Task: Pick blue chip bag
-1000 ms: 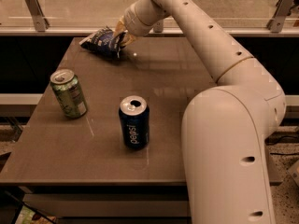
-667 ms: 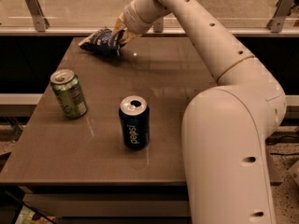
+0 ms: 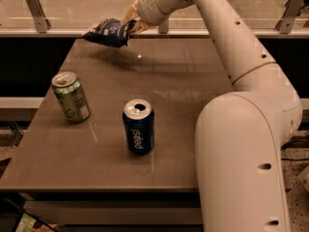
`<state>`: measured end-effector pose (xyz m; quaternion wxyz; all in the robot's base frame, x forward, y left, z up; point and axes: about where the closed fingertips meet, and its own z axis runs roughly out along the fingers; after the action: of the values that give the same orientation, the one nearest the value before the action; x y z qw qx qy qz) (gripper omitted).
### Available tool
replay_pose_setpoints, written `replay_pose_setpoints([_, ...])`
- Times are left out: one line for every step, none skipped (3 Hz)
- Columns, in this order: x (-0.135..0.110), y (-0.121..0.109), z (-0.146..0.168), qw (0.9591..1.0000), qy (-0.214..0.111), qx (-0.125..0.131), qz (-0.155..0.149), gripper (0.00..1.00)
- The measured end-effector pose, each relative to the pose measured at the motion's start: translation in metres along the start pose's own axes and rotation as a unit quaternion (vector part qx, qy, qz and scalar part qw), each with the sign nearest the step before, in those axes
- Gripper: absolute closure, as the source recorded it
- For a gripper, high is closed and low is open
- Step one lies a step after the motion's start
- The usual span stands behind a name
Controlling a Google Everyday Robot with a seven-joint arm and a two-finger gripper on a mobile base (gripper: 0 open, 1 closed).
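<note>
The blue chip bag (image 3: 107, 32) is a crumpled navy foil bag with white lettering. It hangs in the air above the far left part of the brown table (image 3: 183, 95), casting a shadow below. My gripper (image 3: 130, 24) is at the far end of the white arm and is shut on the bag's right end. The bag sticks out to the left of the gripper, clear of the tabletop.
A blue Pepsi can (image 3: 138, 126) stands upright at the table's middle front. A green soda can (image 3: 71, 96) stands upright at the left. My white arm and base (image 3: 244, 153) fill the right side. A metal rail (image 3: 38, 6) runs behind the table.
The gripper has lifted the chip bag higher off the table and a little away toward the back. The cans have not moved.
</note>
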<state>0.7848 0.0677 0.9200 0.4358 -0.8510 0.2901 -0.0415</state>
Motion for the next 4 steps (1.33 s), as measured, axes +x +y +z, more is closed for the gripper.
replay_pose_setpoints([-0.005, -0.012, -0.028, 0.9998, -0.011, 0.018, -0.005, 1.0])
replay_pose_setpoints([-0.016, -0.024, -0.05, 0.9998, -0.007, 0.017, -0.008, 1.0])
replay_pose_setpoints([-0.028, -0.034, -0.067, 0.9999, 0.01, 0.008, -0.003, 1.0])
replay_pose_setpoints([-0.042, -0.041, -0.084, 0.9992, 0.038, -0.001, 0.008, 1.0])
